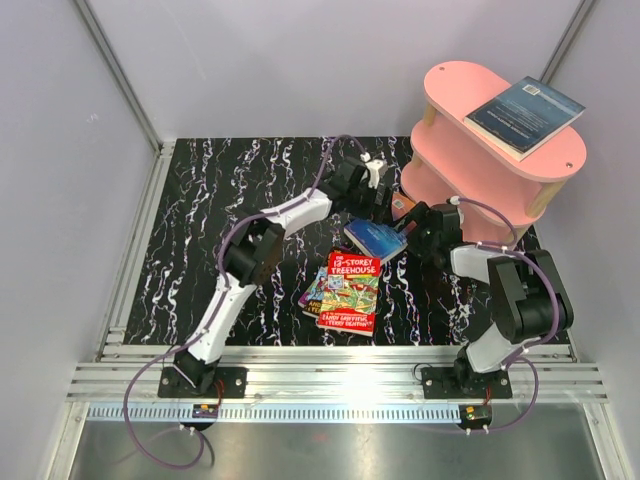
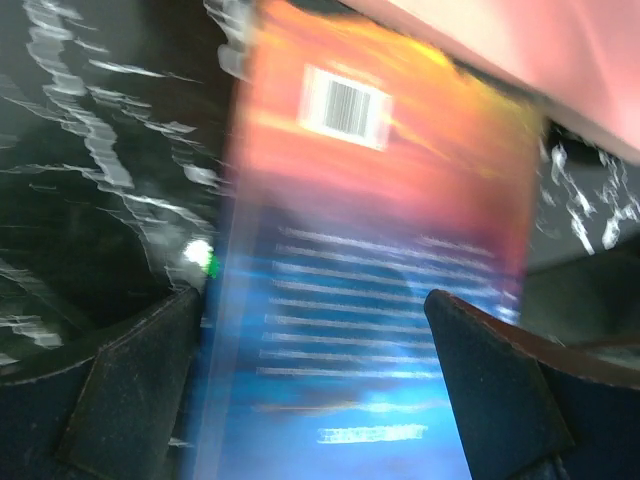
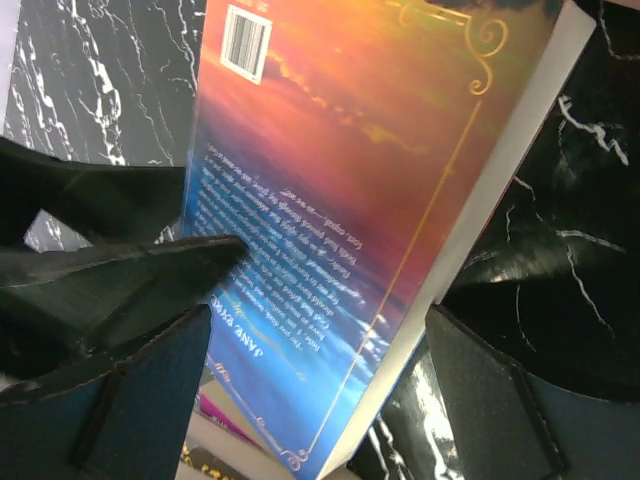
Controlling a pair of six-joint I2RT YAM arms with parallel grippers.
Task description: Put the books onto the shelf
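Orange-blue book (image 1: 375, 240) sits tilted between the two arms, just off the foot of the shelf (image 1: 470, 160), back cover and barcode facing up. Its orange end points toward the shelf's lowest board and its blue end hangs over the stack on the bench (image 1: 220, 220)

Left claw (image 2: 312, 298) straddles this book from the far side with its jaws spread wide. In the left wrist view the cover is smeared while the fingers (image 2: 130, 400) are sharp, and the claw reads as released, not gripping

Right claw (image 3: 318, 318) straddles the same book from the near right, jaws also wide. One finger (image 3: 150, 390) lies at the cover's left edge and the other right beside the white page edge. I cannot tell whether they press on the book or merely flank it

Dark-blue book (image 1: 525, 115) lies flat on the shelf's top board, cover up, toward its right end

Red book (image 1: 350, 292) lies face up on the bench between the arm bases, on top of a small stack. Purple book (image 1: 312, 290) peeks out from under its left side

The shelf stands at the far right corner of the bench. Its middle board shows no book that I can make out, and the lowest is mostly hidden behind the arms
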